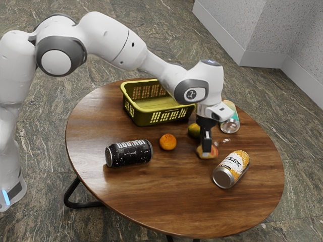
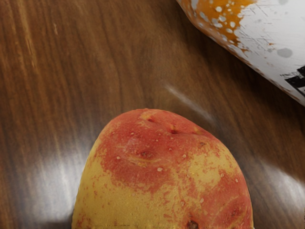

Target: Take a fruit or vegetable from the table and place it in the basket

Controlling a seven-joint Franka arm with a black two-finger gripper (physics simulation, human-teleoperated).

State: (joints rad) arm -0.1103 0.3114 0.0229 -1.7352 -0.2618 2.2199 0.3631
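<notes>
Rnd wood worktop (image 1: 151, 189). Yellow-grn basket (image 1: 146, 119) nr its far edge, ext. view. My hand (image 1: 206, 151) is low; wide or narrow, can't tell. Orange-white can (image 1: 233, 168) nearby. Red-yellow fruit (image 1: 214, 152) on worktop, at hand, outside basket.

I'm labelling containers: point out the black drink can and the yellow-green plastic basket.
Black drink can (image 1: 129, 154): exterior view, middle of its side.
Yellow-green plastic basket (image 1: 143, 119): exterior view, outer wall beside a corner.
</notes>
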